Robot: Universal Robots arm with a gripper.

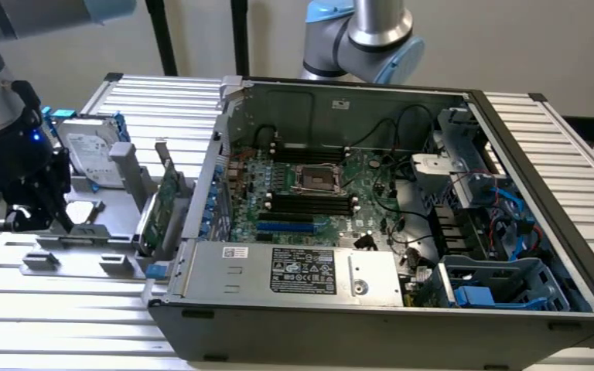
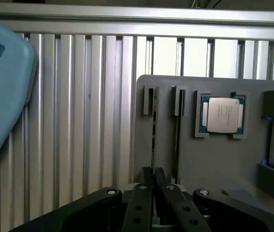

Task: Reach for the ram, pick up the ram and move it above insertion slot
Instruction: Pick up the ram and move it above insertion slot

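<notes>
The ram (image 2: 153, 140) stands edge-on as a thin dark strip in a slotted holder on the grey fixture plate (image 2: 214, 159). My gripper (image 2: 153, 181) is low over it, its two black fingers (image 2: 145, 193) drawn close on either side of the strip's near end. In the exterior view my gripper (image 1: 44, 220) sits at the fixture on that view's left, outside the open computer case (image 1: 380, 232). The black memory slots (image 1: 308, 202) on the motherboard lie beside the processor socket, well away from my gripper.
A second thin stick (image 2: 177, 137) stands in the neighbouring holder, and a processor chip (image 2: 222, 115) sits in a frame beyond it. A hard drive (image 1: 90, 154) and an upright expansion card (image 1: 163, 205) stand on the fixture. Another arm (image 1: 370, 39) rises behind the case.
</notes>
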